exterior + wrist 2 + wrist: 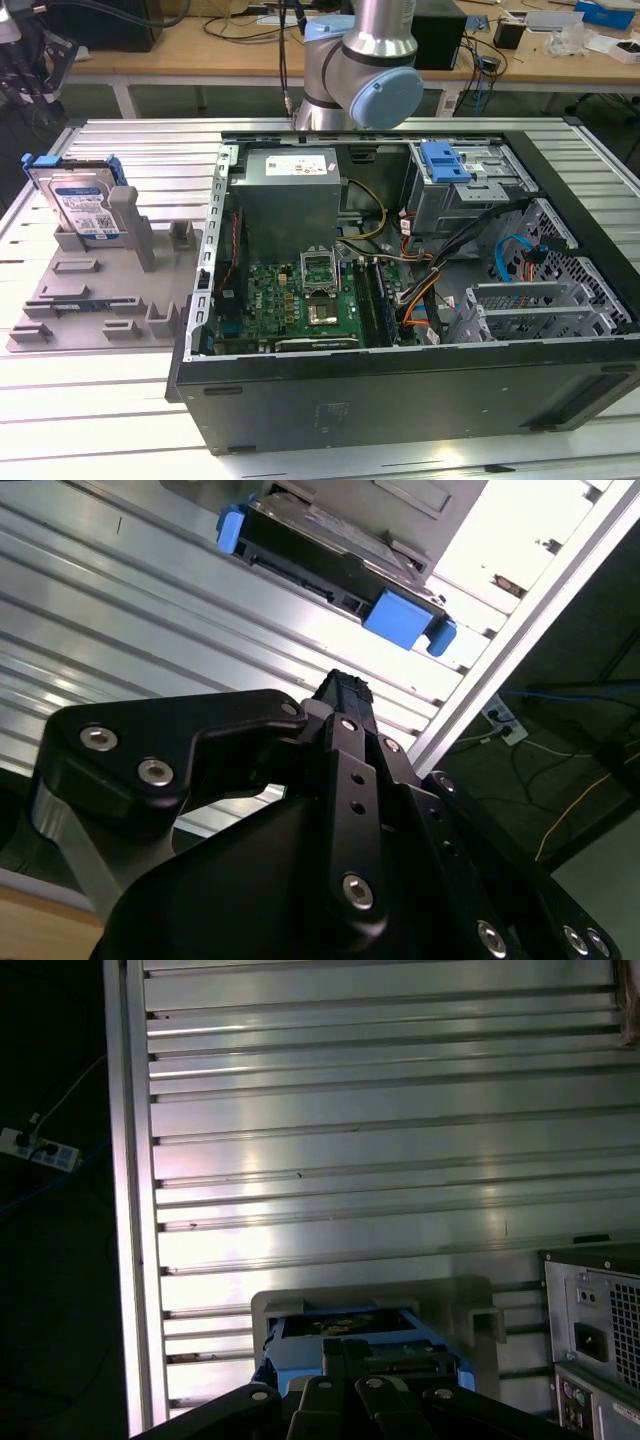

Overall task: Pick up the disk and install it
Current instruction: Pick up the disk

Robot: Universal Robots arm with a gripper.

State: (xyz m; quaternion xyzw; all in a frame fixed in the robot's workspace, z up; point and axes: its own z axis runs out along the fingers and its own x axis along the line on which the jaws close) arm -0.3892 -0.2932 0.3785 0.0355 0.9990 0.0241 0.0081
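Disk [85,205] is leaning in the grey holder [130,262] at the exterior view's left, beside the open computer case [400,300]; gripper [345,686] is hovering near it, not touching; it is clenched on nothing

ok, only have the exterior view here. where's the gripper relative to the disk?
Observer: In the second wrist view the gripper is above the disk and apart from it, with bare table between them.
Operator: which edge of the disk faces it?
Observer: The edge between the two blue bracket ends, with what looks like its connector.
Operator: what's beside the holder?
Observer: In the first wrist view the computer case's rear panel, with a power socket, stands beside the grey holder.
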